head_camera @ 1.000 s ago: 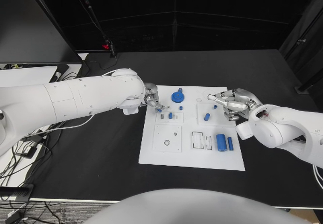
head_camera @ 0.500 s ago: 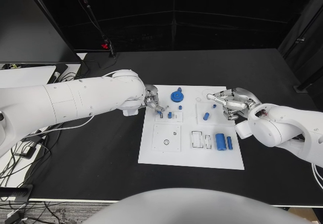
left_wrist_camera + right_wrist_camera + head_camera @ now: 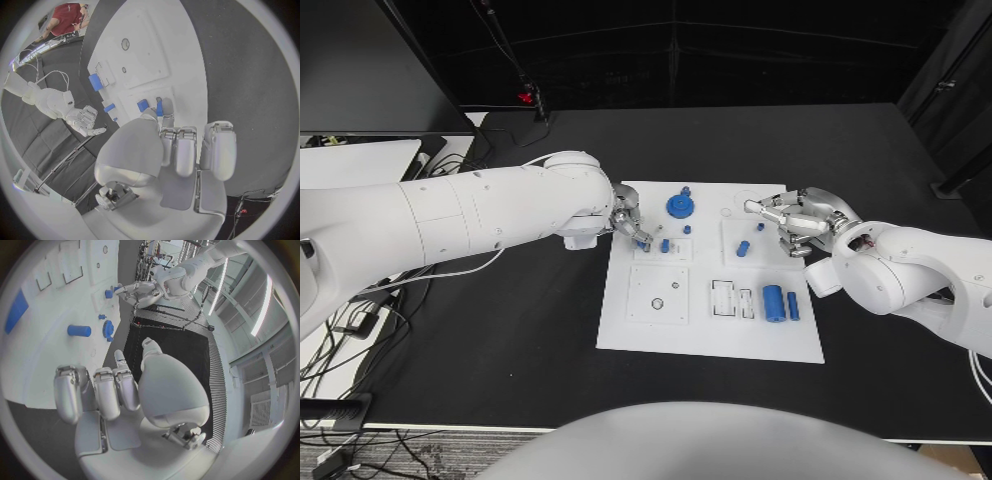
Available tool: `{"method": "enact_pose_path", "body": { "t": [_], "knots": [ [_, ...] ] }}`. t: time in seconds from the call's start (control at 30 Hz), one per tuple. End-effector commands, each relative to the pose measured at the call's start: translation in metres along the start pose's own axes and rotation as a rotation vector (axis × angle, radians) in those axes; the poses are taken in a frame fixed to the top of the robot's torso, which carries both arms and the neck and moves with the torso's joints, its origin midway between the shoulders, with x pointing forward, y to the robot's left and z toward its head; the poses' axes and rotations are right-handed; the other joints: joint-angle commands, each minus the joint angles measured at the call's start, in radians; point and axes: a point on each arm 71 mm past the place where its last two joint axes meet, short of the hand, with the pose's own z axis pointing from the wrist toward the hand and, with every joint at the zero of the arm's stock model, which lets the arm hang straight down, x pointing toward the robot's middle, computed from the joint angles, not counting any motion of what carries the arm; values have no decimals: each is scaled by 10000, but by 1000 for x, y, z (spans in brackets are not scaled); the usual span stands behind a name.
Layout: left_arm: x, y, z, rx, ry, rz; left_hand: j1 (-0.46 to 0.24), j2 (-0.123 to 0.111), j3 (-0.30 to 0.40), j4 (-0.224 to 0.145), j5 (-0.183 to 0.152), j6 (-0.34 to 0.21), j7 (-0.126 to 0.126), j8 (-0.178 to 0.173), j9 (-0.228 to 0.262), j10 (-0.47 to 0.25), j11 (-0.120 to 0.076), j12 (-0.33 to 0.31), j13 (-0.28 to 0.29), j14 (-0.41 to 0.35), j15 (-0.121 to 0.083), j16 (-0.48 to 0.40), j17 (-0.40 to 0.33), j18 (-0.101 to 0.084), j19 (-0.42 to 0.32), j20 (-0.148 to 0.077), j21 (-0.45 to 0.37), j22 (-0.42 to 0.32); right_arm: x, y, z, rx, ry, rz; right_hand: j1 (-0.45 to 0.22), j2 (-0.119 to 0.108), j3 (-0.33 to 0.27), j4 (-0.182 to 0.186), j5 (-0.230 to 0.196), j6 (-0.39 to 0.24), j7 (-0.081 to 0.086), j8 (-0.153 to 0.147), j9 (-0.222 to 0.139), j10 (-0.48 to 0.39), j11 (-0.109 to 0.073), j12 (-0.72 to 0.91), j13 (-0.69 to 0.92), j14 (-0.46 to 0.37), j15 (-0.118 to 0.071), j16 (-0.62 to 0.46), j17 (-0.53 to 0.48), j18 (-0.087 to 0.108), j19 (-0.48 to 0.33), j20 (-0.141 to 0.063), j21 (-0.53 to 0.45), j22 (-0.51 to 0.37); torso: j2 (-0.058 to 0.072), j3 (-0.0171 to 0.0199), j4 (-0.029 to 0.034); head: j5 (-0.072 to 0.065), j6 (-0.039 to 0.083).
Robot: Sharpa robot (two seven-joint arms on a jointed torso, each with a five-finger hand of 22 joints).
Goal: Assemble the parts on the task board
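Observation:
The white task board [image 3: 711,325] lies in the middle of the black table. My left hand [image 3: 629,220] hovers over the board's far left corner and pinches a small blue part [image 3: 159,106] at its fingertips, right beside a blue peg [image 3: 665,246] standing in the board. A blue gear [image 3: 681,207] stands at the far edge. My right hand [image 3: 792,222] hovers over the far right corner with loosely bent fingers [image 3: 100,390] and nothing in them. A blue peg [image 3: 79,330] stands on the board before it. Two blue cylinders [image 3: 780,303] lie on the board's near right.
Small blue pieces [image 3: 744,250] stand in the board's middle-right block. Empty slots [image 3: 726,300] and a holed plate [image 3: 661,296] occupy the near half. Cables [image 3: 358,310] hang off the table's left edge. Bare black table surrounds the board.
My left hand has shifted slightly toward the near side, closer to the standing blue peg, with the small part still pinched. The right hand has barely moved.

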Motion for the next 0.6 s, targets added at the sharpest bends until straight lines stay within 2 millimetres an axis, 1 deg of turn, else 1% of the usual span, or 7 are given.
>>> {"method": "enact_pose_path", "body": {
  "t": [0.03,0.1,0.23,0.43,0.6],
  "knots": [
    [1,0,1,-175,105,64,1049,977,245,-195,43,34,-82,50,16,1329,-228,-47,839,1083,-57,9,2634,70,23,-24,-64,2242,1,2,0,-108,84,-8,-3,76,-64,-7,37,-77,152,52,9,1041,70,25,2632,1057,55,25,2634,185,286,79,-43,2290,-3,1,3,11,-14],
    [1,0,1,-192,76,42,1049,976,247,-195,43,33,-82,50,16,1329,-228,-47,839,1083,-57,9,2634,70,24,-24,-63,2243,1,2,0,-107,90,-7,-3,76,-64,-7,37,-77,152,52,9,1041,70,25,2632,1057,55,25,2634,185,286,79,-43,2290,-1,-2,-11,25,-13],
    [2,1,1,-247,121,59,1049,974,251,-196,43,32,-82,50,16,1329,-228,-47,839,1083,-57,9,2634,72,17,-24,-69,2240,1,1,0,-96,77,-9,-3,76,-64,-7,37,-77,152,52,9,1041,70,25,2632,1057,55,25,2634,185,286,79,-43,2290,4,-3,1,7,-14],
    [3,0,2,-278,238,116,1050,970,258,-196,44,29,-81,49,17,1329,-227,-47,839,1083,-56,9,2634,76,4,-24,-79,2235,0,1,-1,-88,80,-8,-3,76,-64,-7,37,-77,152,52,9,1041,70,25,2632,1057,55,25,2634,185,286,79,-43,2290,9,3,-1,36,-14],
    [4,0,3,-290,230,128,1049,966,284,-195,47,16,-77,45,18,1329,-224,-47,839,1083,-56,9,2634,84,-24,-23,-104,2224,1,1,-1,-86,95,-6,-3,76,-64,-7,37,-77,152,52,9,1041,70,25,2632,1057,55,25,2634,185,286,79,-43,2290,-1,0,2,45,-14]
  ]
}}
